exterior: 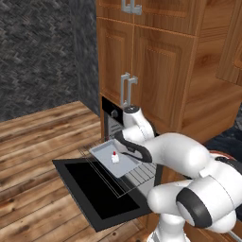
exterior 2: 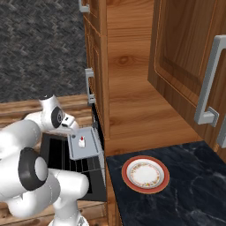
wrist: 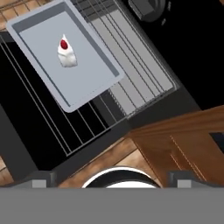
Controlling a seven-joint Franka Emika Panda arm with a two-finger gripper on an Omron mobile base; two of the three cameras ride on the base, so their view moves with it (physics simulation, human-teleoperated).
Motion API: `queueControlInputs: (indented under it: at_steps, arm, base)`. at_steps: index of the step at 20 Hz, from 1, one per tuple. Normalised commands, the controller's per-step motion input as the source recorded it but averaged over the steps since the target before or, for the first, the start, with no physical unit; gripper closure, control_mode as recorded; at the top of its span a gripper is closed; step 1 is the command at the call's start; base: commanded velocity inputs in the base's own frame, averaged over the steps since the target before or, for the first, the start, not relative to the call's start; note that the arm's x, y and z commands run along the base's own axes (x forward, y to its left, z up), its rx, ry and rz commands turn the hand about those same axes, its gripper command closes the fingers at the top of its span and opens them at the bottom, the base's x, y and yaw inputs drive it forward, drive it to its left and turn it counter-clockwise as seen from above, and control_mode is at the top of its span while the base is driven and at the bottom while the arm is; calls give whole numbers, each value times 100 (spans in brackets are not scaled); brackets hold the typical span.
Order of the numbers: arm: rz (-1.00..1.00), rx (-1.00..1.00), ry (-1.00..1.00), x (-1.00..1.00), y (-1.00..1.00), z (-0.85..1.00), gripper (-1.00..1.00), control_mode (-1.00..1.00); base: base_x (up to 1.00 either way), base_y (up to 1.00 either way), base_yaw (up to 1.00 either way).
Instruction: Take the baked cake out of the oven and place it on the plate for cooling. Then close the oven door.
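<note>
Cake [wrist: 66, 53] on the grey tray [wrist: 43, 39], well clear of the open gripper [wrist: 111, 177].

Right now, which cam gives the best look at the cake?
Hand view: the cake sits large and unobstructed on the grey tray, red dot clear, seen from above. In the left base view it is small, just left of the arm. In the right base view it is tiny, on the pulled-out tray.
</note>
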Motion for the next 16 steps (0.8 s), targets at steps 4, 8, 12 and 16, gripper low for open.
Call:
queueControlInputs:
  at_steps: [4, 8, 12, 16]
  arm:
    - [0, 6, 0, 14, -2, -12, -100, -100]
    - [0, 4, 0, 22, 0, -11, -100, -100]
    - [0, 0, -1, 32, 0, -12, -100, -100]
    - [0, 0, -3, 31, 0, -8, -100, -100]
  base:
    - [0, 0, 0]
    - [0, 0, 0]
    - [0, 0, 0]
    - [0, 0, 0]
